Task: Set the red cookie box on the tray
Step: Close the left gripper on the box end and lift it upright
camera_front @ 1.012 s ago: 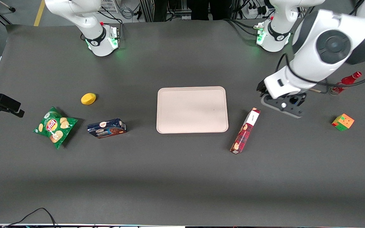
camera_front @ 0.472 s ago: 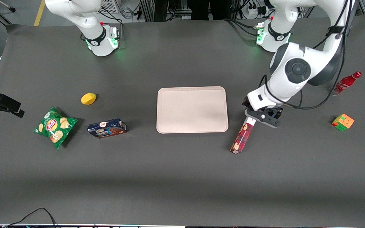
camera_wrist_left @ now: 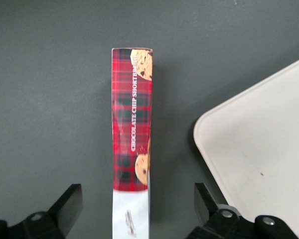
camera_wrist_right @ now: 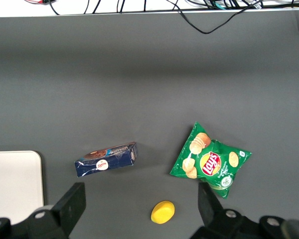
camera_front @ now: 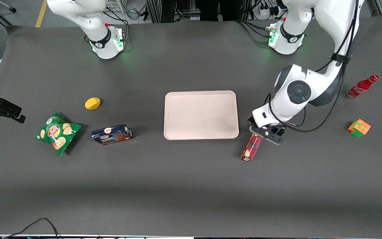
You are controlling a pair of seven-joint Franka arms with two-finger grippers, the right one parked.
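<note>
The red cookie box (camera_front: 251, 148) is a long narrow tartan carton lying on the table beside the tray (camera_front: 201, 115), toward the working arm's end. My gripper (camera_front: 266, 133) hangs over the box's end that is farther from the front camera and hides it there. In the left wrist view the red cookie box (camera_wrist_left: 132, 129) runs straight between my two fingers, its white panel level with them. The gripper (camera_wrist_left: 138, 209) is open, with a wide gap on each side of the box. The tray's (camera_wrist_left: 261, 149) rounded corner shows close beside the box.
A dark blue cookie box (camera_front: 111, 134), a green chip bag (camera_front: 57, 132) and a yellow lemon (camera_front: 92, 103) lie toward the parked arm's end. A coloured cube (camera_front: 358, 127) and a red bottle (camera_front: 361, 87) stand toward the working arm's end.
The left arm has swung in from near the bottle and come down over the red cookie box's farther end. The box has not moved.
</note>
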